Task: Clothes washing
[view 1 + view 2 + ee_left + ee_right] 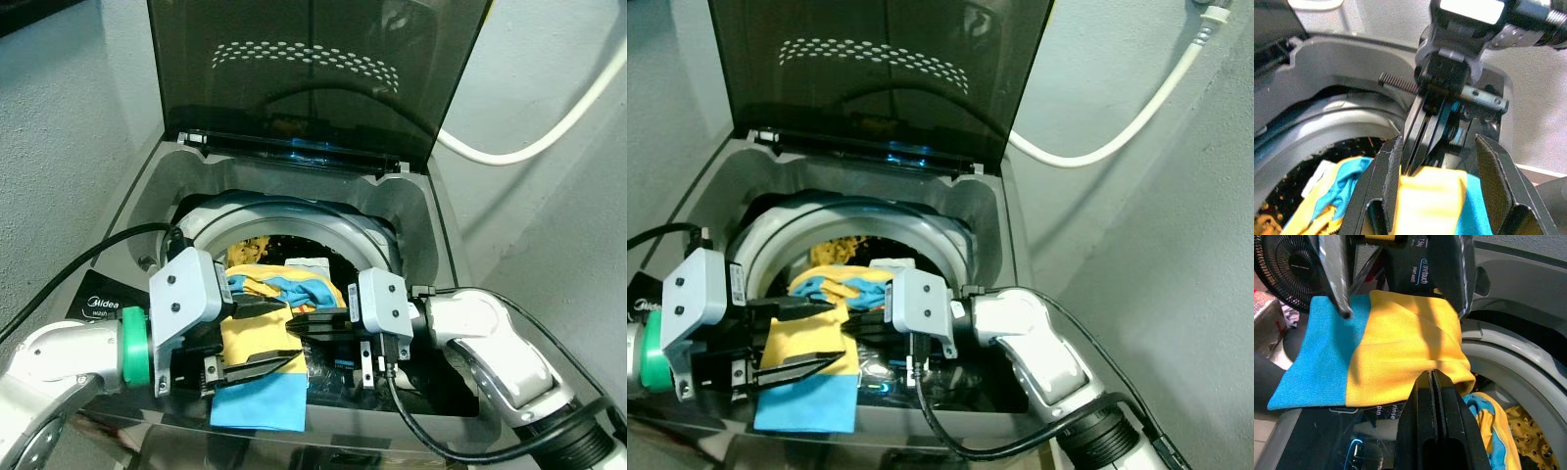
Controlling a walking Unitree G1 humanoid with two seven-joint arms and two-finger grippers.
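Right gripper (1432,382) pinches the yellow cloth (1405,352); left gripper (260,338) gapes around it — contact seemingly absent, partly hidden.

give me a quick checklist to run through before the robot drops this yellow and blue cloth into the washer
1. Lid up and out of the way: ok.
2. Drum opening reachable, with clothes already inside: ok.
3. Right gripper shut on the yellow and blue cloth: ok, the fingers pinch the yellow edge.
4. Left gripper released from the cloth: cannot tell; its fingers are spread, one above and one below the yellow part.
5. Cloth fully over the drum: not ok, the blue end hangs over the washer's front edge.
6. Cables away from the opening: not ok, the right gripper's cable hangs over its front right part.
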